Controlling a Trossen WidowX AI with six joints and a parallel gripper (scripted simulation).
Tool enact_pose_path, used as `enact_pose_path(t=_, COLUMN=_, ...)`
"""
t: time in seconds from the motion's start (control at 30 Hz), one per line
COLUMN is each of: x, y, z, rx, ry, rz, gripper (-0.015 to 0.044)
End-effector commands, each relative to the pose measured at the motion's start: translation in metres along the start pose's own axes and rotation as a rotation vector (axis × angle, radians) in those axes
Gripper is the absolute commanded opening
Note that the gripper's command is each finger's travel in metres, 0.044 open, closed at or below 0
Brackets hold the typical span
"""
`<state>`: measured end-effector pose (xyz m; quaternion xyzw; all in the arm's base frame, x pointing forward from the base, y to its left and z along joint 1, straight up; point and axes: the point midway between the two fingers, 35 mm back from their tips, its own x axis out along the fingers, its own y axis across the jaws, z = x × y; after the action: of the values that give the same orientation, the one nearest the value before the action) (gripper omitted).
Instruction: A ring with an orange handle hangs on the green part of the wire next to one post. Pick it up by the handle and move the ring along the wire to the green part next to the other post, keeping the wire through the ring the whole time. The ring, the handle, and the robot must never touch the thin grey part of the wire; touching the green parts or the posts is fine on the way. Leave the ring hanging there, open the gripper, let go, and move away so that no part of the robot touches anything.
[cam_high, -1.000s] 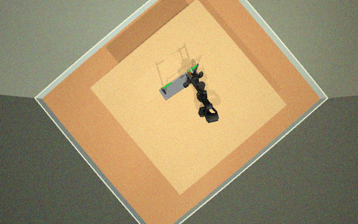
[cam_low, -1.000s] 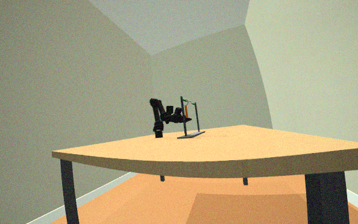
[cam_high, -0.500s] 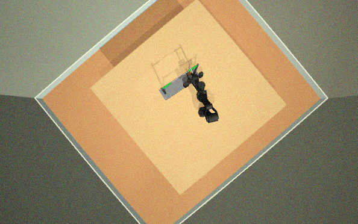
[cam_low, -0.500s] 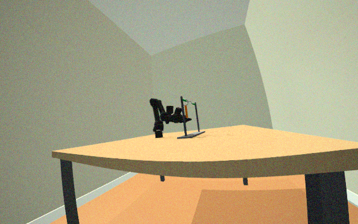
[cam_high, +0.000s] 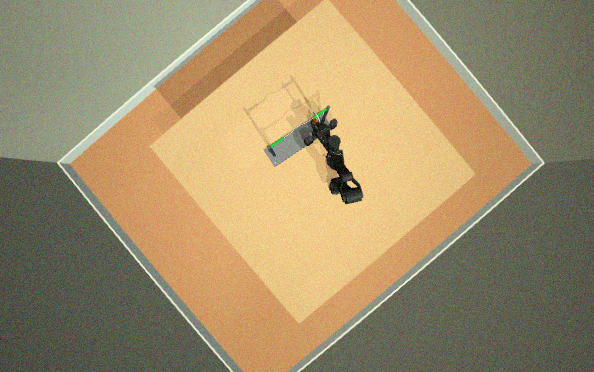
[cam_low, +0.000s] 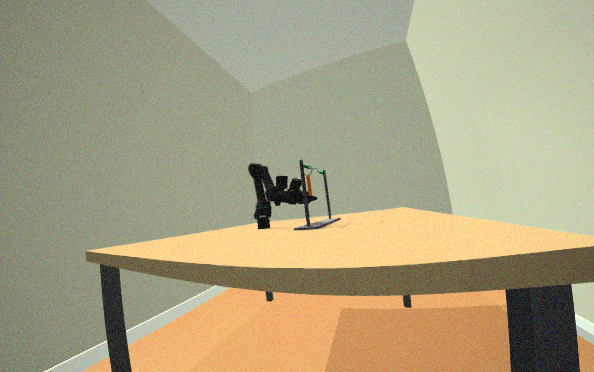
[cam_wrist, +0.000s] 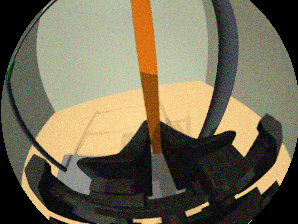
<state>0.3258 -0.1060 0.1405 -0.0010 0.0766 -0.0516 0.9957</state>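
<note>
The orange handle (cam_low: 309, 185) (cam_wrist: 144, 45) hangs upright below the ring (cam_low: 308, 171), which is small and blurred. The ring is at the green part (cam_high: 322, 113) beside one post (cam_low: 304, 195) (cam_wrist: 228, 65), near that green part's inner end. My gripper (cam_low: 312, 198) (cam_wrist: 150, 122) is shut on the handle's lower end, under the wire. The other green part (cam_high: 277, 142) (cam_low: 321, 172) (cam_wrist: 9, 72) is beside the other post (cam_high: 272, 151) (cam_low: 327, 195). The thin grey wire runs between the green parts. The ring is out of the wrist view.
Both posts stand on a grey base plate (cam_high: 285, 151) (cam_low: 325, 223) (cam_wrist: 75, 176). The near post rises close on the right in the wrist view. The arm (cam_high: 336, 160) (cam_low: 260, 190) reaches in from one side of the stand. The table top (cam_high: 300, 250) (cam_low: 350, 250) lies underneath.
</note>
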Motion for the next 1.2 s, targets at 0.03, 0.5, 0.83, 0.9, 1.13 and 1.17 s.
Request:
enact_pose_path(t=0.03, x=0.000, y=0.000, z=0.000, rx=0.000, ry=0.000, rz=0.000, gripper=-0.0150)
enact_pose_path(t=0.5, x=-0.002, y=-0.001, z=0.014, rx=0.000, ry=-0.001, rz=-0.006, gripper=-0.0150)
enact_pose_path(t=0.83, x=-0.002, y=-0.001, z=0.014, rx=0.000, ry=-0.001, rz=-0.006, gripper=-0.0150)
enact_pose_path(t=0.9, x=-0.002, y=-0.001, z=0.014, rx=0.000, ry=-0.001, rz=-0.006, gripper=-0.0150)
enact_pose_path(t=1.13, x=-0.002, y=-0.001, z=0.014, rx=0.000, ry=-0.001, rz=-0.006, gripper=-0.0150)
enact_pose_path(t=1.17, x=-0.002, y=-0.001, z=0.014, rx=0.000, ry=-0.001, rz=-0.006, gripper=-0.0150)
